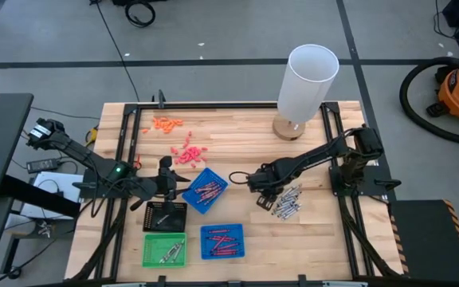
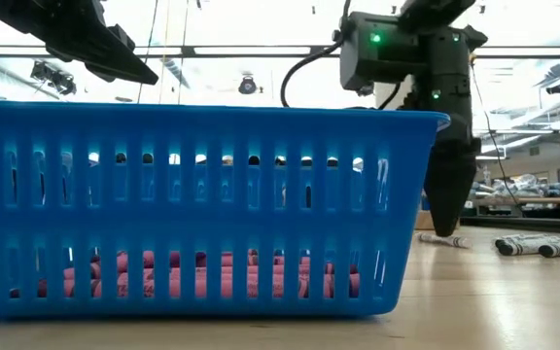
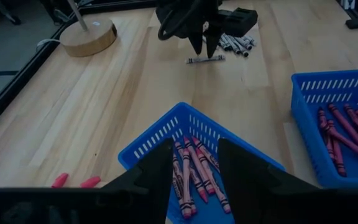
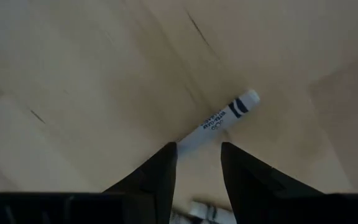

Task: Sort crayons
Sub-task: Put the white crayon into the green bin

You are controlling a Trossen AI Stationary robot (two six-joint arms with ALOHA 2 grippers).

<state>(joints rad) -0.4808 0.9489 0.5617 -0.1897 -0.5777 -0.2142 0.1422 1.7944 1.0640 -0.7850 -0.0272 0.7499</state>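
My right gripper (image 4: 197,146) points down, open, just above a single grey crayon (image 4: 224,118) that lies flat on the wood; its fingertips stand on either side of the crayon's near end without touching it. A pile of grey crayons (image 1: 288,201) lies beside that gripper (image 1: 255,183). My left gripper (image 3: 194,146) hangs open and empty over a tilted blue tray (image 3: 160,134) that holds red crayons (image 3: 194,168). A second blue tray (image 1: 222,241) holds red crayons, and a green tray (image 1: 166,249) holds grey ones.
A black tray (image 1: 166,215) sits by the left gripper. Pink bits (image 1: 186,153) and orange bits (image 1: 166,123) lie at the far left. A white cylinder on a round wooden base (image 1: 307,84) stands at the far right. Black rails (image 1: 122,159) run along the table's sides.
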